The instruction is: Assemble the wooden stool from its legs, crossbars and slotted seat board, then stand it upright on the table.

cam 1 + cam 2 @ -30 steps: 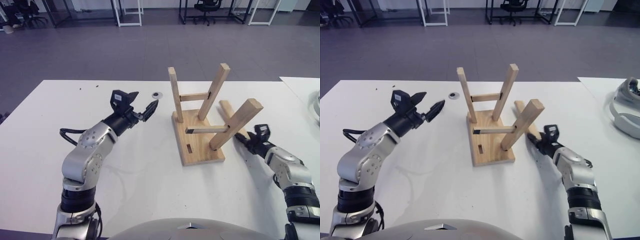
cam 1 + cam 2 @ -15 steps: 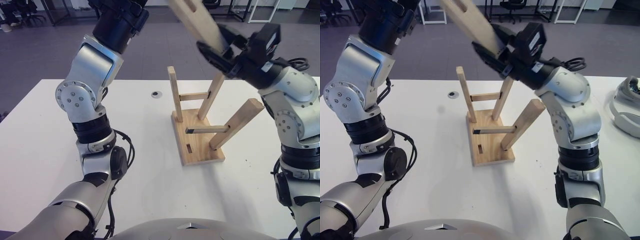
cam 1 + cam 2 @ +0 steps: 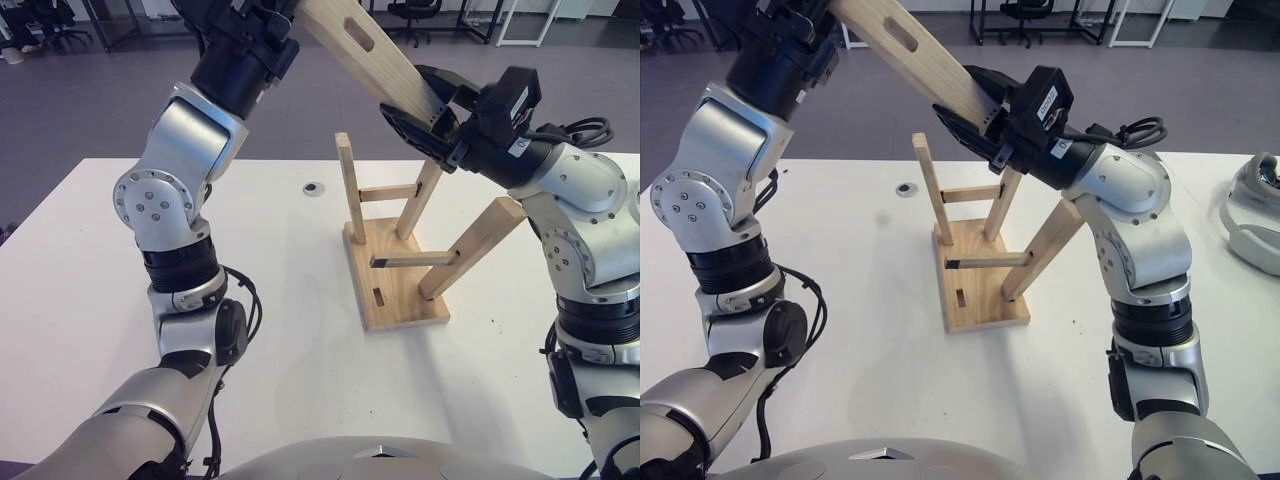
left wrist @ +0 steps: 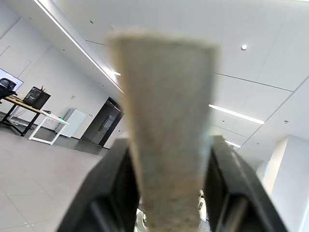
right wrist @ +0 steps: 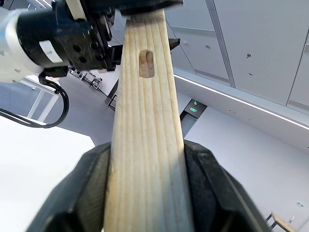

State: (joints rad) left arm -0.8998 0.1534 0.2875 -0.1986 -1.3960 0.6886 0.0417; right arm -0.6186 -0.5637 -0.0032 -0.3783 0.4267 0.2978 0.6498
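Both hands clamp one slotted leg (image 3: 365, 45) held aloft: the left hand (image 4: 166, 159) grips its upper end, the right hand (image 3: 430, 102) its lower. This likely steadies it for fitting into the upturned seat board (image 3: 400, 300), which lies below the right hand on the worktop (image 3: 80, 260).

Pale, matt, grained wooden leg (image 3: 393, 72)

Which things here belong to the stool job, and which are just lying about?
Job: slotted leg, held aloft by the left gripper and right gripper; upside-down part-built stool.
Lying about: small round disc, left of the stool; white headset, far right.
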